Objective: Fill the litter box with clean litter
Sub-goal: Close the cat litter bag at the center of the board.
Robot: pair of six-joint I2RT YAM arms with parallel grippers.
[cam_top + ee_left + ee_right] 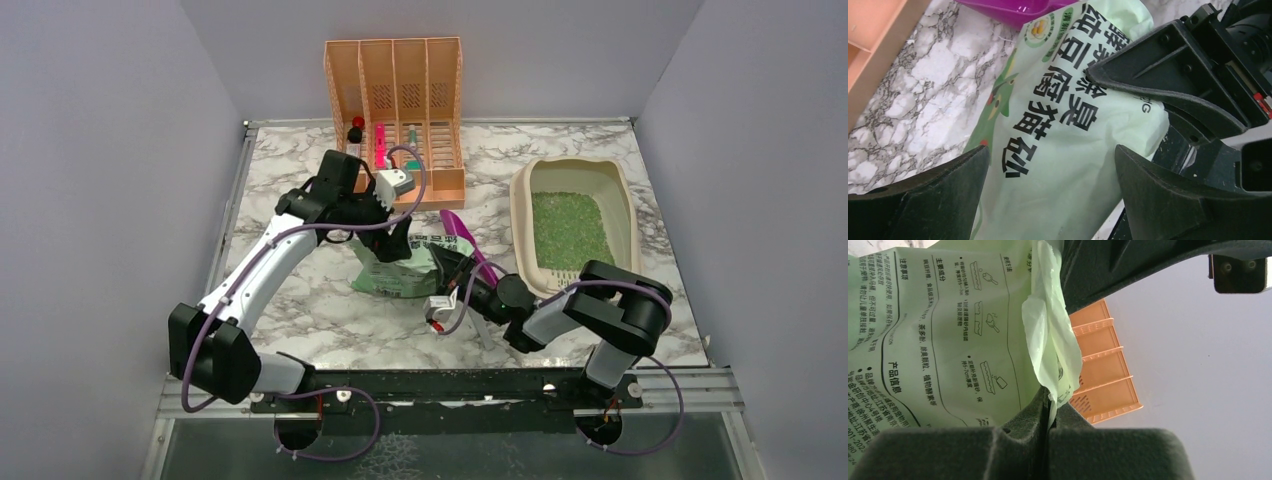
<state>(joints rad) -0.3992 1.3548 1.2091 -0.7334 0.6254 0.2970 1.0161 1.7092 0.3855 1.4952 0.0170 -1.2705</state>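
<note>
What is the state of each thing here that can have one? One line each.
litter box: upright on the table, partly filled.
clean litter: a green layer in the box.
litter bag: upright, one edge pinched.
left fingers: open, over the litter bag.
right fingers: shut on the bag's edge.
purple scoop: lying on the table.
file organizer: standing upright.

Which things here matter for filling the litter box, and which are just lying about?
For the job:
litter box
green litter inside it
pale green bag
purple scoop

Lying about:
orange file rack
pens standing in it
</note>
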